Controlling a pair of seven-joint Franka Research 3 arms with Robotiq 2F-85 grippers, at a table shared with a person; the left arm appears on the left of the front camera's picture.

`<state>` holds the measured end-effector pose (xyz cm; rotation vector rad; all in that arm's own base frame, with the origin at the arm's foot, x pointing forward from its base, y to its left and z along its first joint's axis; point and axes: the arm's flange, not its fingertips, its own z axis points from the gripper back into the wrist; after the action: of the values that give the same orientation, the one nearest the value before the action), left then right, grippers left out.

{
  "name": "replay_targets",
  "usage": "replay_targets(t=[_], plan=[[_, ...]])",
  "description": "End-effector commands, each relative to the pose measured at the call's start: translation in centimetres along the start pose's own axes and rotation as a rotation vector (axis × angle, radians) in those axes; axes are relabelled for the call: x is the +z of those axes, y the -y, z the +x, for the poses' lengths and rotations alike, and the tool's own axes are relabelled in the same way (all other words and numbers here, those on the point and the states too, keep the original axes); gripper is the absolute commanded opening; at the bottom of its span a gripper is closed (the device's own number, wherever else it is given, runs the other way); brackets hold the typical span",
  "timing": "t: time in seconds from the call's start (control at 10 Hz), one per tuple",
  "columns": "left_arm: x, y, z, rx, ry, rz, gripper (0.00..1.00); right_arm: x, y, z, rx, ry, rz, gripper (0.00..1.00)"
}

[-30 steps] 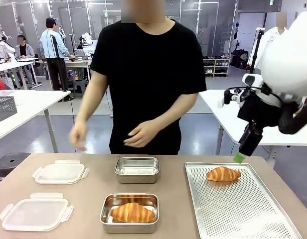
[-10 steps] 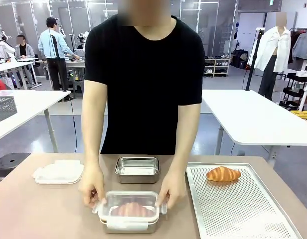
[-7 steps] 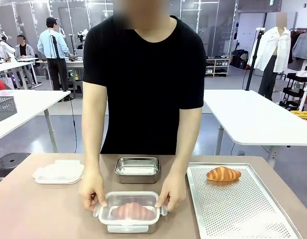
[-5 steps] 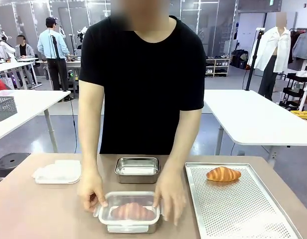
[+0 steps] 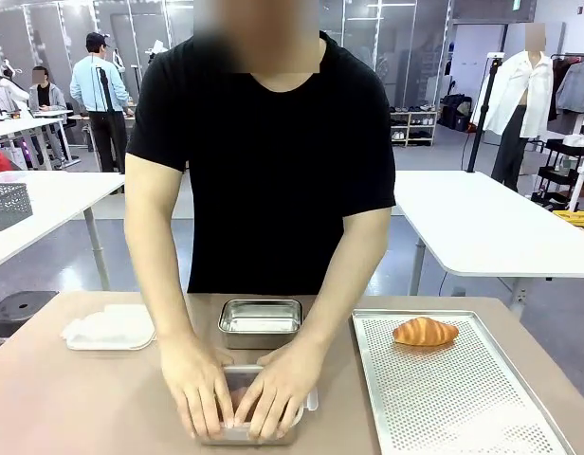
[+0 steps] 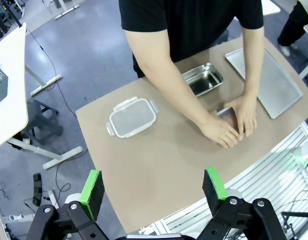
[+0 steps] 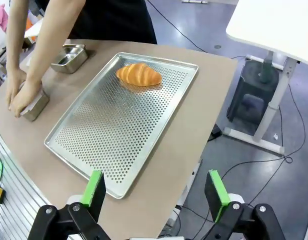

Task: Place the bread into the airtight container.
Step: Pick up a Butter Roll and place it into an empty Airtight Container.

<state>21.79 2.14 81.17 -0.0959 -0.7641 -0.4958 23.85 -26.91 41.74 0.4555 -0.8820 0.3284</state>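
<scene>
Left fingers (image 6: 92, 190), right fingers (image 7: 94, 189): spread wide, empty. Bread (image 5: 425, 331) on tray (image 5: 444, 398), right of frame; empty container (image 5: 261, 322) frame centre. Person's hands (image 5: 202, 389) cover second container (image 5: 238, 377), lower centre. Risk: reach across now could strike hands.

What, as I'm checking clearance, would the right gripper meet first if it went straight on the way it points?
Probably the bare perforated tray, short of the croissant; depth is unclear, so the right gripper might meet the table edge.

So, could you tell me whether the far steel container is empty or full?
Empty: the far steel container shows a bare, shiny bottom with nothing inside.
</scene>
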Motion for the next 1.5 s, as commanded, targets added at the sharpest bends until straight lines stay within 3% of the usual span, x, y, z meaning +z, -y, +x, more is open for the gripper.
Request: replay_targets(t=[0.0,1.4], plan=[[0.04,0.06,0.09,-0.001,0.000,0.002,1.00,0.11,-0.15,0.02,0.011,0.019,0.004,1.00],[0.04,0.06,0.09,-0.001,0.000,0.002,1.00,0.11,-0.15,0.02,0.011,0.019,0.004,1.00]])
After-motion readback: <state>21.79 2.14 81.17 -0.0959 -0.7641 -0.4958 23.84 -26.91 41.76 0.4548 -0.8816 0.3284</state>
